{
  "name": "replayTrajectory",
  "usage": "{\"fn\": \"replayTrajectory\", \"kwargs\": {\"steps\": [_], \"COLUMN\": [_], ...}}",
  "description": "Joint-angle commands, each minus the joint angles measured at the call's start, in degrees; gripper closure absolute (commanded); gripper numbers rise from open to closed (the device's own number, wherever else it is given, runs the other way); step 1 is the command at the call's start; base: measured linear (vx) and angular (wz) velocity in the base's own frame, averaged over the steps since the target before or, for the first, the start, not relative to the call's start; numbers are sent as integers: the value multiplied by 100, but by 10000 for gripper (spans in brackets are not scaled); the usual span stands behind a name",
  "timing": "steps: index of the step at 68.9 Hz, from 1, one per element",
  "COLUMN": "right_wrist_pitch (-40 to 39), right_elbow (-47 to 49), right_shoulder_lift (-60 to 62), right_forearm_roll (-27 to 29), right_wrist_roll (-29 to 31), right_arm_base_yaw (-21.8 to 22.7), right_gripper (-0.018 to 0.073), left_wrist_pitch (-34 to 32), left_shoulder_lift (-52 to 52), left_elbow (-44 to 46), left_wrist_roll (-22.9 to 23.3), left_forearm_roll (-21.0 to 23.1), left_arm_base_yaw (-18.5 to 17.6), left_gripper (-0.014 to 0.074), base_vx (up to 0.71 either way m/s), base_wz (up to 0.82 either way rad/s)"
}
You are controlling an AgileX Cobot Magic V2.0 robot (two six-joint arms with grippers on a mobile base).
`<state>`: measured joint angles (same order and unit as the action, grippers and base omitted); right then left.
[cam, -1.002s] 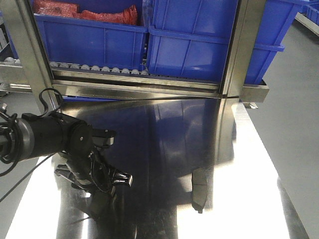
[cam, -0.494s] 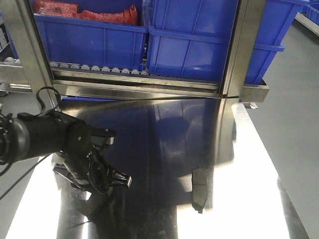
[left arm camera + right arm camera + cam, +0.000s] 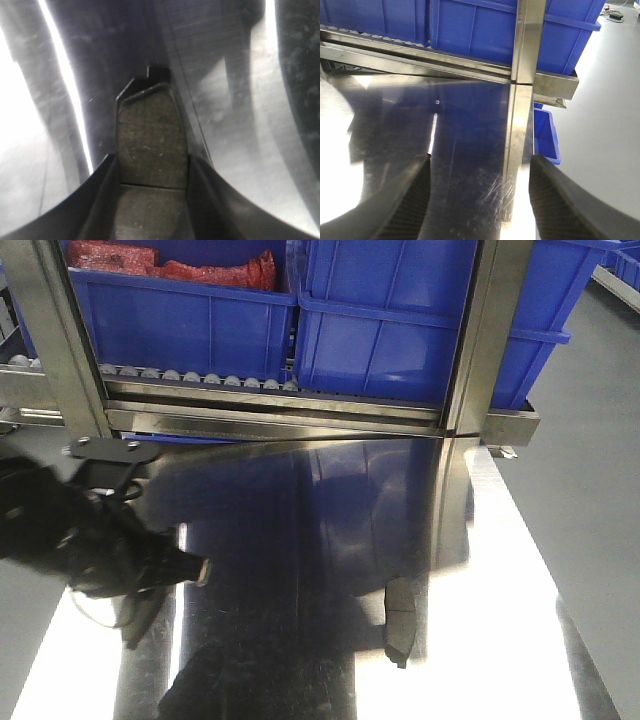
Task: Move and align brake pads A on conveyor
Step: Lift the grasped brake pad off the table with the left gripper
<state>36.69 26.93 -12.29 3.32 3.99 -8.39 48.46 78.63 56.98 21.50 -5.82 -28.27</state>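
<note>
Surface (image 3: 330,540): we see mirror steel, blue bins (image 3: 200,325) past far edge.
Left end effector (image 3: 152,161): clamps brake pad (image 3: 150,132).
Right end effector (image 3: 480,172): spread apart.

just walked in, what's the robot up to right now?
The left gripper is clamped on one flat grey brake pad with a centre groove, holding it over the mirror-shiny steel tabletop. In the front view the left arm is motion-blurred at the table's left edge. The right gripper hangs open and empty above the same tabletop, facing the blue plastic bins. The pad isn't set down yet, and no conveyor belt clearly shows.
</note>
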Motion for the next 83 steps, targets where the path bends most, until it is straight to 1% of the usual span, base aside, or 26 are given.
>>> {"fn": "replayTrajectory", "kwargs": {"steps": [1,8,17,32,44,51,60,83], "right_wrist_pitch": [-414,-414,-414,-414,-414,-414,-414,-414], "right_elbow": [135,135,135,135,135,135,135,135], "right_shoulder_lift": [-64,-64,-64,-64,-64,-64,-64,-64], "right_forearm_roll": [-23,-23,-23,-23,-23,-23,-23,-23], "right_wrist_roll": [44,44,44,44,44,44,44,44], "right_arm_base_yaw": [32,32,32,32,32,32,32,32], "right_gripper": [146,146,146,146,146,146,146,146], "left_wrist_pitch": [-238,-425,-436,-586,-198,-79,-114,-76], "left_shoulder_lift": [-777,-1546,-2508,-4223,-5299,-5705,-6018,-6088], "left_elbow": [-265,-845,-1340,-1915,-2199,-2259,-2259,-2239], "left_wrist_roll": [217,195,201,192,-77,-115,-115,-115], "left_forearm_roll": [-248,-404,-611,-651,-693,-713,-775,-759], "left_arm_base_yaw": [-27,-22,-22,-22,-22,-22,-22,-22], "left_gripper": [604,604,604,604,604,604,602,602], "base_vx": [0,0,0,0,0,0,0,0], "base_wz": [0,0,0,0,0,0,0,0]}}
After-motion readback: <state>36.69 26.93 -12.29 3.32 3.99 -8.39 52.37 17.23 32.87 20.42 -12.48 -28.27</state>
